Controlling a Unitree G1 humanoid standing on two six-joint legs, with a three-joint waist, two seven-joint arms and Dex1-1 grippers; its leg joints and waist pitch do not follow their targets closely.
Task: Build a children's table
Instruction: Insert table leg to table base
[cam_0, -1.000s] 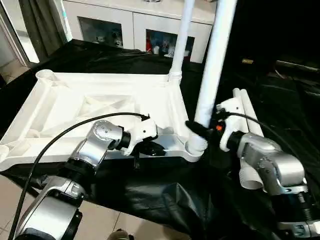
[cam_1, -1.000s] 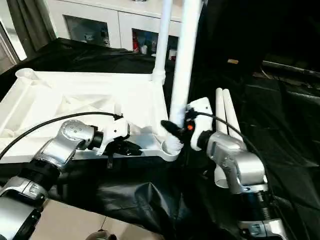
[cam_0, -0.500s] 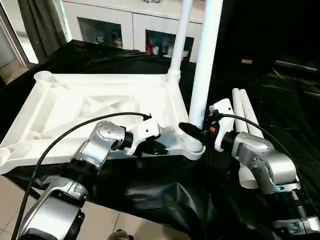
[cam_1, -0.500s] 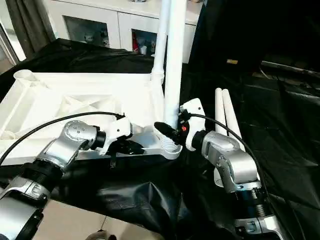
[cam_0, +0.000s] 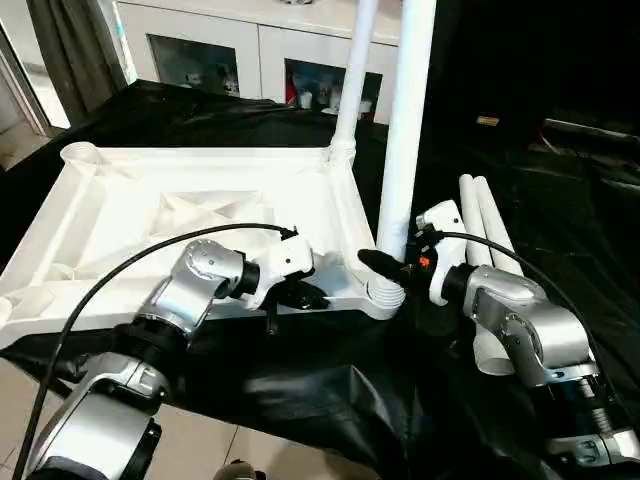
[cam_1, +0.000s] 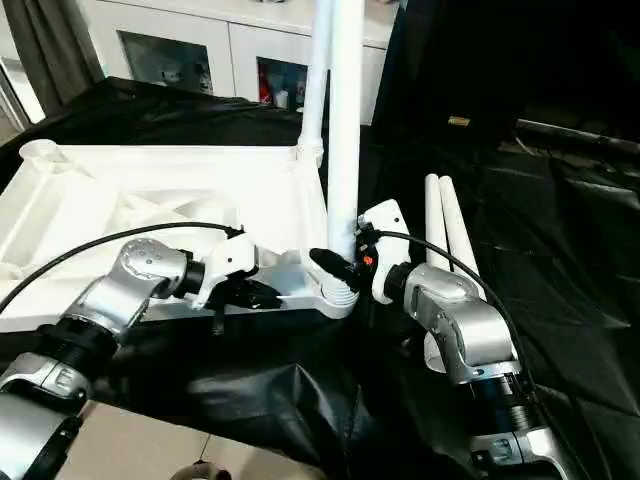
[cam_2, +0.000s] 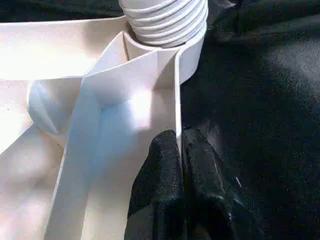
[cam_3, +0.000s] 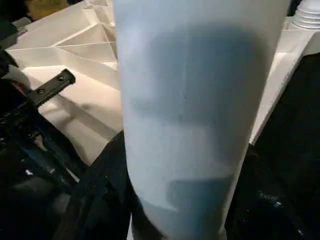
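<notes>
Left tool (cam_0: 300, 296) pinching tabletop (cam_0: 150, 215) near rim, steadying it; right tool (cam_0: 385, 268) clamped round upright leg (cam_0: 400, 150), seating threaded end into near-right corner socket (cam_0: 385, 297).

Table top (cam_0: 200, 215): white plastic, rectangular, lay upside down on black-draped surface, ribbed underside facing up, diagonal ribs crossing the middle. Round sockets at corners; far-left socket (cam_0: 78, 153) stood empty.

Near leg (cam_0: 402, 140): long white tube, stood upright in near-right corner socket (cam_0: 385, 296); ridged threaded end showed just above the socket rim, not fully down.

Far leg (cam_0: 352, 75): white tube, upright in far-right corner socket, top out of frame.

Two spare legs (cam_0: 480, 225): lay flat side by side, touching, on the black cloth just right of the top, open end of one toward the camera.
</notes>
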